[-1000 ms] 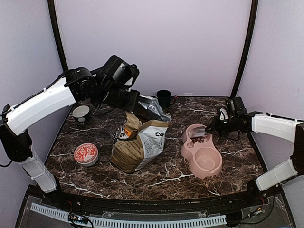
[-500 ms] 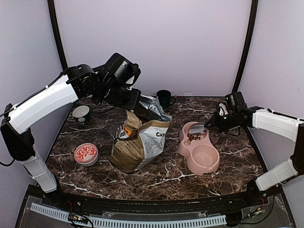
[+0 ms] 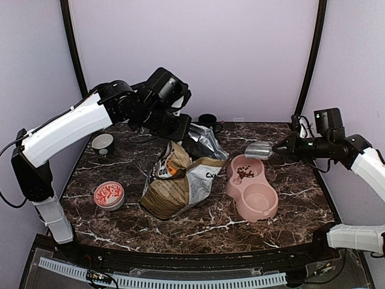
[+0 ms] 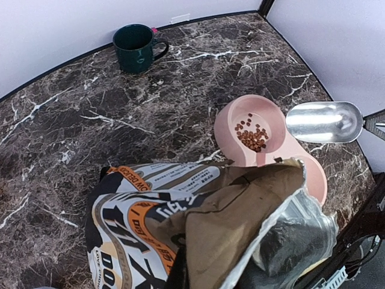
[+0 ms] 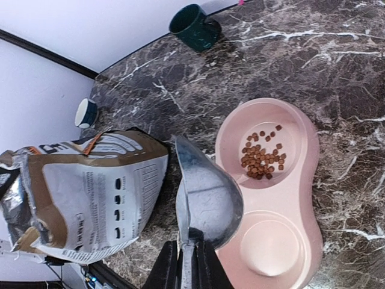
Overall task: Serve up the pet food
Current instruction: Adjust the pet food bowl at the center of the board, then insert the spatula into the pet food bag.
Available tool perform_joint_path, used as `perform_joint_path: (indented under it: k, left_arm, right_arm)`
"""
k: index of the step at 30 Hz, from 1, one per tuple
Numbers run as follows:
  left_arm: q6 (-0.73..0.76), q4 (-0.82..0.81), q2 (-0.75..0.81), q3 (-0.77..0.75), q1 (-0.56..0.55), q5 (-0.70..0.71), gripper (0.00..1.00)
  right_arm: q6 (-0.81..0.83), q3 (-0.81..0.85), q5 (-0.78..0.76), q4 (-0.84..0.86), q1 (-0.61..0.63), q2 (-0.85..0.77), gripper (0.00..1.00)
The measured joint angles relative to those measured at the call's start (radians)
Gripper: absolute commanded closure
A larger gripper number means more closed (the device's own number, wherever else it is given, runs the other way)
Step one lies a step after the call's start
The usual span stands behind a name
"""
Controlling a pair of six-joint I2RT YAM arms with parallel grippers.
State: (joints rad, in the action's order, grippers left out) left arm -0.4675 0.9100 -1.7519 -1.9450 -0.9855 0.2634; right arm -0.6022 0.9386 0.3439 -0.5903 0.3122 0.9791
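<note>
Top external view.
- Left pincer (image 3: 187, 133): clamped on the silver-lined top edge of the bag (image 3: 180, 186), lifting its mouth toward 2 o'clock.
- Right pincer (image 3: 283, 148): clamped on the handle of the scoop (image 3: 258, 150), which hangs at 1 o'clock of the double bowl (image 3: 260, 201).
- Pet food (image 3: 245, 173): a small heap in the bowl's far compartment. The near compartment is bare.
- Mug (image 3: 208, 122) at 12 o'clock of the bag, white cup (image 3: 103, 143) at 10 o'clock, red patterned dish (image 3: 109, 195) at 9 o'clock, all on the table (image 3: 198, 226). Their contents cannot be told.

Left wrist view.
- The bag mouth gapes toward 4 o'clock, and its inside is too dark to show any contents.
- The scoop (image 4: 323, 122) is empty and lies at 3 o'clock of the pet food (image 4: 252, 136).
- The pincer's tips are just seen at the bottom edge, on the bag.

Right wrist view.
- The scoop (image 5: 207, 198) is empty, with the fingers (image 5: 171, 268) closed on its handle at 6 o'clock.
- The bag (image 5: 90, 192) is at 9 o'clock and the pet food (image 5: 262, 159) at 2 o'clock.

Step in hand, as judged: another scoop from bag to bowl, since the serving looks scant.
- To do it well, hold the bag mouth wide and steady.
- Enter it lip first and come out level.
- Tip low over the compartment's middle so the pellets do not bounce out.
</note>
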Motion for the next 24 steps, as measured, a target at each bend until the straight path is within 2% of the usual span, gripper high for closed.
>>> perform_joint_path:
  k: [5,12,18,24]
  left_arm:
    - [-0.015,-0.004,-0.039,-0.033,-0.032,-0.017,1.0]
    - [-0.038,-0.026,-0.057,-0.037,-0.06,-0.033,1.0]
    - [-0.051,-0.026,-0.061,-0.037,-0.063,-0.036,1.0]
    - [-0.062,-0.025,-0.061,-0.037,-0.068,-0.035,1.0]
  right_arm:
    - [-0.018,0.022,0.084,-0.04,0.023,-0.068,1.0]
    - [-0.047,0.062,0.131,-0.056,0.164,-0.08,1.0]
    - [-0.07,0.1,0.124,-0.03,0.308,-0.079,1.0]
    - [-0.07,0.158,0.053,-0.022,0.423,-0.048,1.0]
